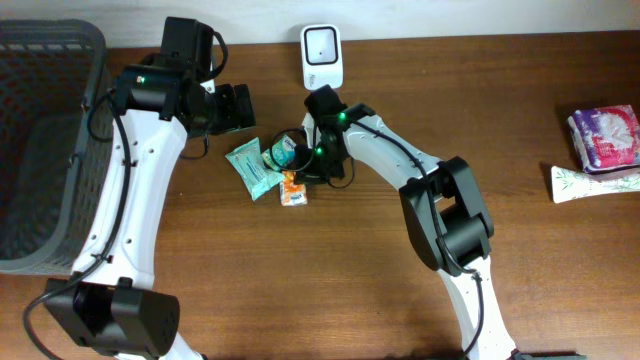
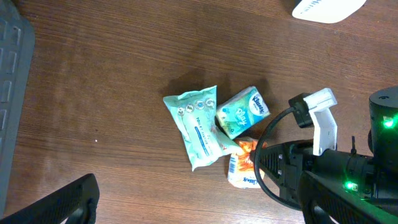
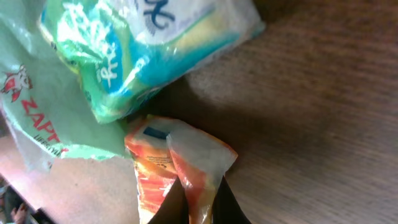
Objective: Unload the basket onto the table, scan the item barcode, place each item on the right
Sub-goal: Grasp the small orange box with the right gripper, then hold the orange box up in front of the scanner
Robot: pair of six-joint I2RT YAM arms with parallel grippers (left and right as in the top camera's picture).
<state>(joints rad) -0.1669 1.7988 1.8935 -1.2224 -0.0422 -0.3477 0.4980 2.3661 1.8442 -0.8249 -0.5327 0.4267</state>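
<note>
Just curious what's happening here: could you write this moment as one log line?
right gripper: shut on orange packet | left gripper: open, empty | scanner: nothing presented yet

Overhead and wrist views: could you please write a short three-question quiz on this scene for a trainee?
1. True or false: the right pincer is shut on the orange pack.
2. Seen from the robot, the scanner stands at the table's: A near edge; B far edge; C left end.
3. Fill in: the left pincer is ____ and holds nothing.

Key: 1 true; 2 B; 3 open.
</note>
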